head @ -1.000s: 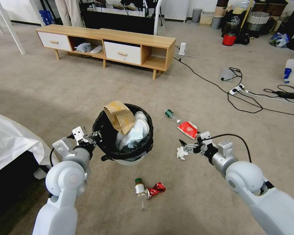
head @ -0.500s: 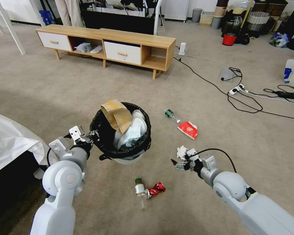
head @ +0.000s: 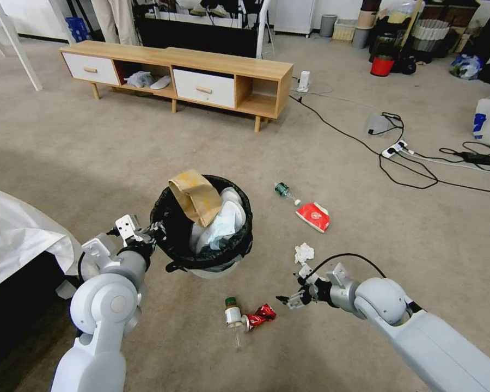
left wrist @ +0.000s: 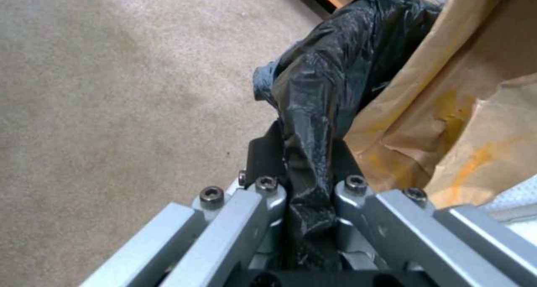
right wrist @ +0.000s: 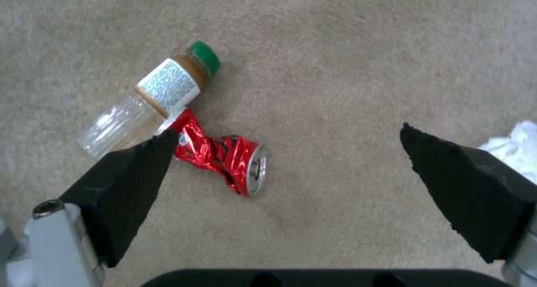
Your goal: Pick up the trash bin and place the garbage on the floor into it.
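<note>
Can [right wrist: 221, 157] lies crushed on the carpet, touching a bottle [right wrist: 148, 99]: light, thin metal, slick, best pinched across its twisted middle. Right gripper [head: 291, 298] hovers low beside it, arm reaching inward, jaws wide and empty. Left gripper [head: 147, 233] clamps the bagged rim of the bin [head: 204, 228], held beside it.

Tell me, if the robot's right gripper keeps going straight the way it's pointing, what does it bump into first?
Probably the crushed red can. The open right gripper points down toward the carpet, and the can lies between its fingertips, touching the green-capped bottle. Depth is hard to judge, so it might meet bare carpet beside the can.
</note>
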Motion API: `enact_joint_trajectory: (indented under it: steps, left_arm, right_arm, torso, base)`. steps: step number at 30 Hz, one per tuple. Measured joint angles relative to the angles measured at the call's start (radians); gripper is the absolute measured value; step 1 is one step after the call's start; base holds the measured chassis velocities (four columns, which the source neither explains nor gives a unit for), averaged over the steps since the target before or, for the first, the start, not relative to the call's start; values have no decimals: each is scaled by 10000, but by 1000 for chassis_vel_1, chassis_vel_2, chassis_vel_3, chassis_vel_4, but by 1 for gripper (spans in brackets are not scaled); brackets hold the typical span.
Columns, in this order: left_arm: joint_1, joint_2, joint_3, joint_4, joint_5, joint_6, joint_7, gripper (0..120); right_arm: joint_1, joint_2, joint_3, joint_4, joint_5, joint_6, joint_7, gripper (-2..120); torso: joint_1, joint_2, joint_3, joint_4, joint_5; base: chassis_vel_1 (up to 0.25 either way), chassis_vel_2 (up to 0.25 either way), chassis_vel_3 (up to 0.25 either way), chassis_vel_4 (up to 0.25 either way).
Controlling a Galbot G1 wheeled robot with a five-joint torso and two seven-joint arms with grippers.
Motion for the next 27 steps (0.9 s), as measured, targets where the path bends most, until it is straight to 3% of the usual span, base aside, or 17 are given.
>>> enact_joint_trajectory:
  steps: [8, 14, 27]
  left_arm:
    - [28, -13, -23, -5, 20, -14, 30, 4]
    - [70, -36, -16, 89, 96, -33, 96, 4]
    - [17, -165, 46, 228, 185, -58, 132, 4]
  right_arm:
    - [285, 197, -380, -539, -379, 335, -151, 100]
    - [757, 416, -1144, -1603, -990, 1182, -237, 100]
    - [1511, 514, -2193, -2274, -1036, 1492, -225, 100]
  torso:
    - [0, 0, 0, 0, -1]
    - [0, 0, 0, 1, 0]
    - [0, 0, 0, 0, 0]
  base:
    - [0, 0, 0, 0]
    - [0, 0, 0, 0]
    - [0, 0, 0, 0]
